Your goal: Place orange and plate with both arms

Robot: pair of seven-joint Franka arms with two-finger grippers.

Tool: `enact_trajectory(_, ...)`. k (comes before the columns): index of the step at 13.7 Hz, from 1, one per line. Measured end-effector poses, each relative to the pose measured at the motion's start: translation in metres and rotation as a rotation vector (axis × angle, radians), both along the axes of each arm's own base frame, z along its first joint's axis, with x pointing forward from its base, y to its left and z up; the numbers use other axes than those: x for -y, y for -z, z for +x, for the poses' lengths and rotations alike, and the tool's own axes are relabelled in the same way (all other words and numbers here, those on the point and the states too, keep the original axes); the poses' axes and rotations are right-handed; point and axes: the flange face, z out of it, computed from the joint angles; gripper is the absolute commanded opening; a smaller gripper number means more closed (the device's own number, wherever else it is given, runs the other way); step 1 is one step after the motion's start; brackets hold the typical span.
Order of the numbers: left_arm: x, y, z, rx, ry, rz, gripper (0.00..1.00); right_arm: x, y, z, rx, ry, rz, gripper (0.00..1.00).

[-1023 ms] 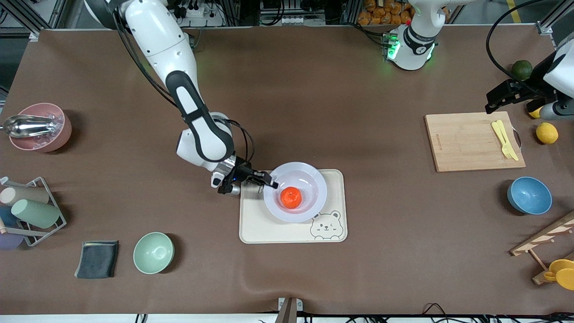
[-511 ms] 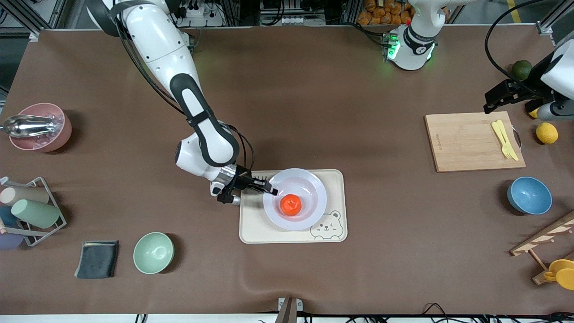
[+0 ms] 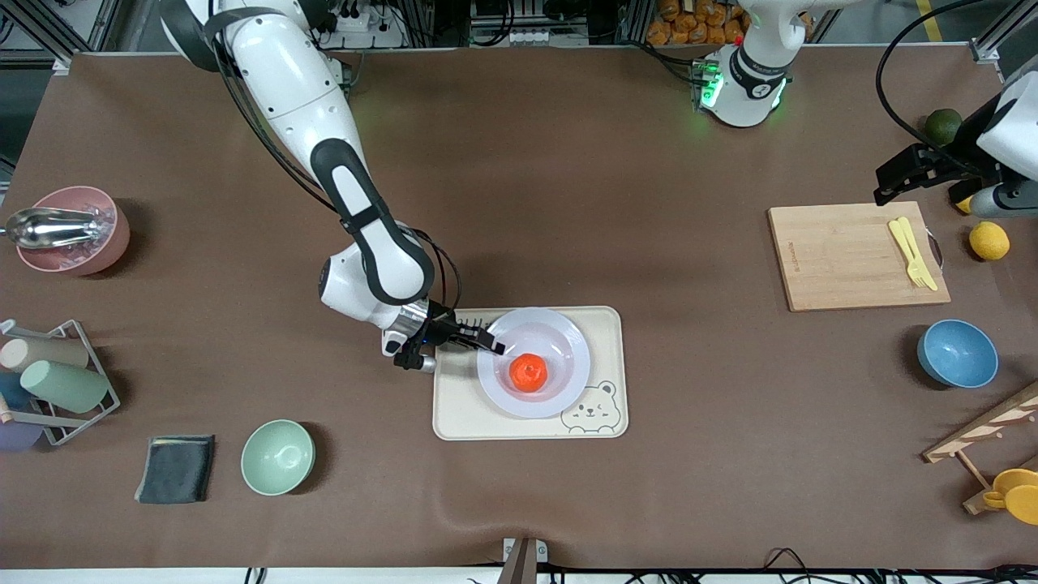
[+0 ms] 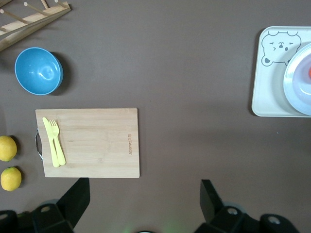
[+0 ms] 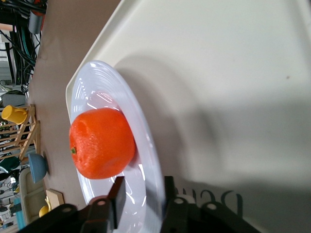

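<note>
Jaws of the right gripper (image 3: 491, 344) are letting go of one plate (image 3: 568, 375) bearing one orange (image 3: 529, 372).

The orange (image 3: 529, 372) sits in the plate (image 3: 568, 339) on the tray (image 3: 462, 405).

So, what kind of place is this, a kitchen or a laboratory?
Most likely a robot laboratory staged as a kitchen: metal framing and cables edge the table, while a cutting board and a plate with an orange lie as props.

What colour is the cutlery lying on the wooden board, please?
Pale yellow cutlery, clearest in the left wrist view.
</note>
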Motion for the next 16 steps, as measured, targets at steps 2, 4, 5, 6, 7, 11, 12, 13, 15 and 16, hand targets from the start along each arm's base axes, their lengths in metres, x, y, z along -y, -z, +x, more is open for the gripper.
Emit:
enact_trajectory(2,0.001,0.0,0.0,-0.001,0.001,0.0,1.0,0.003,-0.005,0.005,0.023,0.019,-0.019,1.0)
enact_trajectory(4,0.003,0.0,0.0,-0.001,0.006,0.0,1.0,0.011,-0.011,0.015,0.055,0.011,-0.051,1.0)
enact_trajectory(5,0.004,0.0,0.0,-0.001,0.008,0.0,1.0,0.019,-0.015,0.022,0.077,-0.004,-0.078,1.0)
enact_trajectory(6,0.005,0.0,-0.001,-0.001,0.008,-0.002,1.0,0.027,-0.02,0.03,0.1,-0.018,-0.104,1.0)
enact_trajectory(7,0.005,-0.001,-0.001,0.0,0.008,-0.006,1.0,0.035,-0.026,0.037,0.122,-0.029,-0.129,1.0)
enact_trajectory(11,0.01,-0.002,-0.002,0.003,0.017,-0.01,1.0,0.049,-0.053,0.052,0.178,-0.041,-0.163,1.0)
enact_trajectory(12,0.012,-0.002,-0.002,0.003,0.02,-0.01,1.0,0.049,-0.059,0.053,0.181,-0.038,-0.158,1.0)
enact_trajectory(13,0.013,-0.002,-0.002,0.003,0.022,-0.01,1.0,0.048,-0.064,0.054,0.178,-0.031,-0.152,1.0)
enact_trajectory(15,0.013,-0.002,-0.002,0.001,0.022,-0.009,1.0,0.048,-0.076,0.057,0.182,-0.046,-0.178,1.0)
enact_trajectory(16,0.013,-0.002,-0.002,0.0,0.022,-0.009,1.0,0.049,-0.083,0.06,0.183,-0.059,-0.204,1.0)
